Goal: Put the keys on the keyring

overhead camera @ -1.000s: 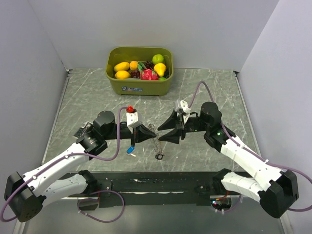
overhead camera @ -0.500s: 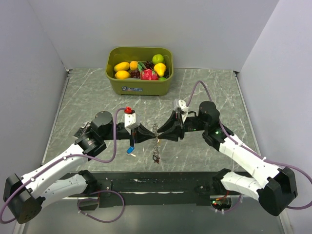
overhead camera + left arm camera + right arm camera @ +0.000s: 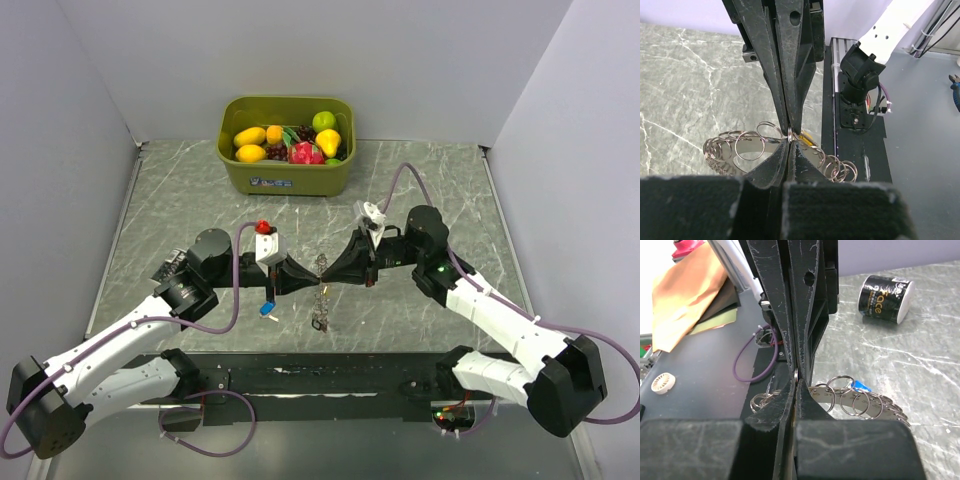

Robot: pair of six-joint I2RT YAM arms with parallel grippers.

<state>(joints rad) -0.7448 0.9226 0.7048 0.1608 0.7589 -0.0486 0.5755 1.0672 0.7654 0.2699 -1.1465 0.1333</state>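
The keyring (image 3: 320, 292), a floppy chain of silvery split rings, hangs over the table's middle with its small dark tag (image 3: 318, 323) at the bottom. My left gripper (image 3: 313, 272) and right gripper (image 3: 328, 271) meet tip to tip partway along it, and both are shut on the same ring. In the left wrist view the rings (image 3: 747, 145) fan out beside my shut left gripper (image 3: 790, 144), and a yellowish key (image 3: 808, 137) shows just behind. The right wrist view shows the ring pinched in my right gripper (image 3: 796, 382), with a blue key (image 3: 860, 386) beyond. That blue key (image 3: 267, 308) lies on the table.
A green bin (image 3: 287, 180) of toy fruit stands at the back. A black and white can (image 3: 885, 297) lies on the marble to the left. The black base rail (image 3: 320, 380) runs along the near edge. Grey walls close in both sides.
My right gripper has moved left to meet the left gripper and has shut on the keyring. The left gripper stayed shut and edged slightly left, carrying the chain with it.
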